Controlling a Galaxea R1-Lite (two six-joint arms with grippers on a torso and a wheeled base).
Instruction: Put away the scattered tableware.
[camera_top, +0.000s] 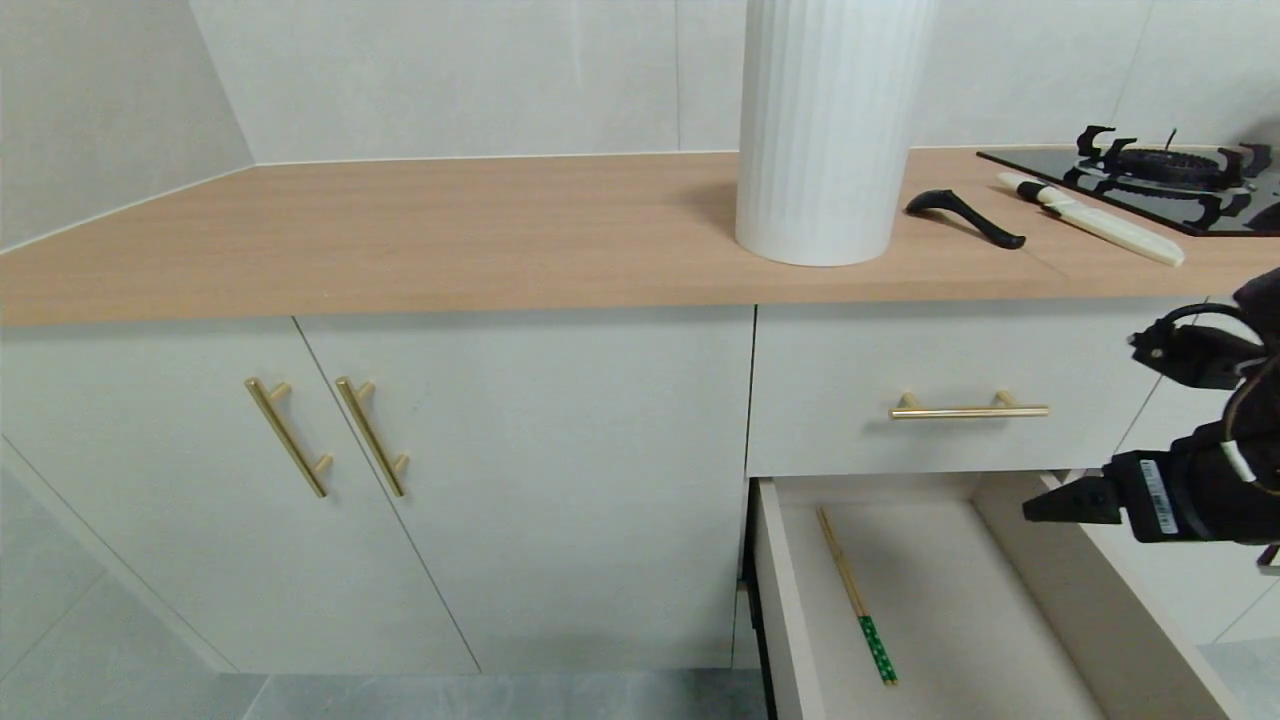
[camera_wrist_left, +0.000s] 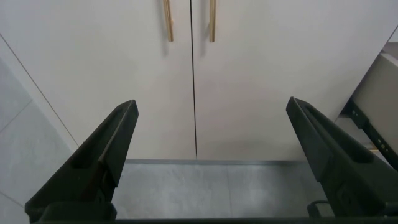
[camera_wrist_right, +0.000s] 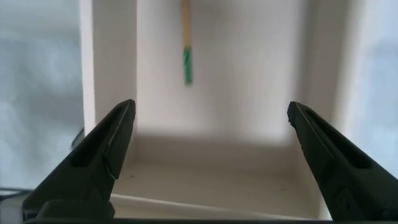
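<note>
Task part done, by my judgement. Chopsticks (camera_top: 857, 610) lie in the open drawer (camera_top: 782, 590), 5 o'clock in head view. Still to stow: knife (camera_top: 1095, 220) and black utensil (camera_top: 965, 215) on the surface (camera_top: 450, 240), 2 o'clock. Right gripper (camera_wrist_right: 211, 162) spread and empty above the drawer. Left gripper (camera_wrist_left: 211, 162) spread, facing the cabinet doors (camera_wrist_left: 261, 87).

We see bright, soft light from above. The tall white cylinder (camera_top: 822, 130) drops a faint shadow on the wooden counter (camera_top: 400, 235), and a grey shade lies under the counter's edge and inside the open drawer (camera_top: 950, 590).
</note>
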